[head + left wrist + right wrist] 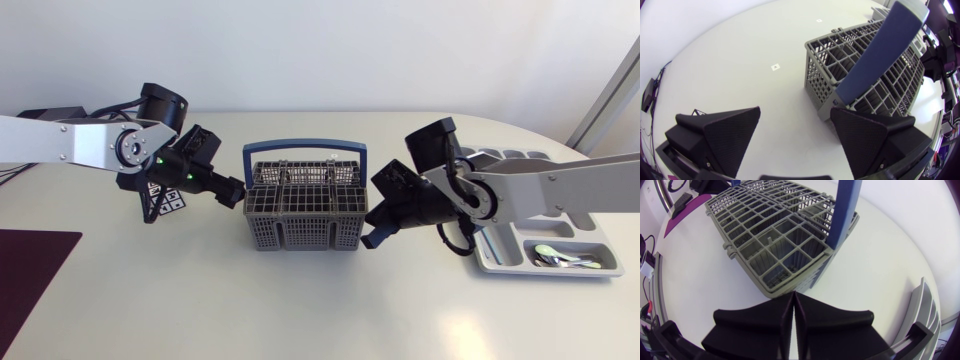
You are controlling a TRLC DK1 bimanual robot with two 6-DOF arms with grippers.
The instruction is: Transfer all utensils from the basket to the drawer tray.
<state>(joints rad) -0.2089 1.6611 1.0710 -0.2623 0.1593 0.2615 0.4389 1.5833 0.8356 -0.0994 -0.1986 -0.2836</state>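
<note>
Left claw [795, 112] spread wide, both wedge fingers well apart and nothing gripped between them; just ahead, close by one finger, a corner of the basket [865, 75] and the foot of its handle [885, 50], with contact between finger and basket impossible to tell. Right claw [794, 297] closed tight, finger against finger, nothing held, its tips just short of the basket's opposite lower corner. Between the two claws, near the middle of the bench [300, 310], the basket itself: grey plastic lattice, upright, square grid openings across the top, slotted walls, a blue handle arching over it. Contents of its compartments not clear enough to tell. On the pale bench top beyond the left claw, two small white tags [775, 66], each with a dark mark, too small to read with any surety. Under the left arm, a black-and-white patterned marker card [165, 200] flat on the bench, no legible wording. Farther out, on the right arm's side, the grey drawer tray [540, 270], well apart from the basket and partly hidden behind that arm; shiny spoons [565, 258] in its long compartment toward the head view's lower edge. At the bench's near left corner, a dark maroon mat [30, 275].
</note>
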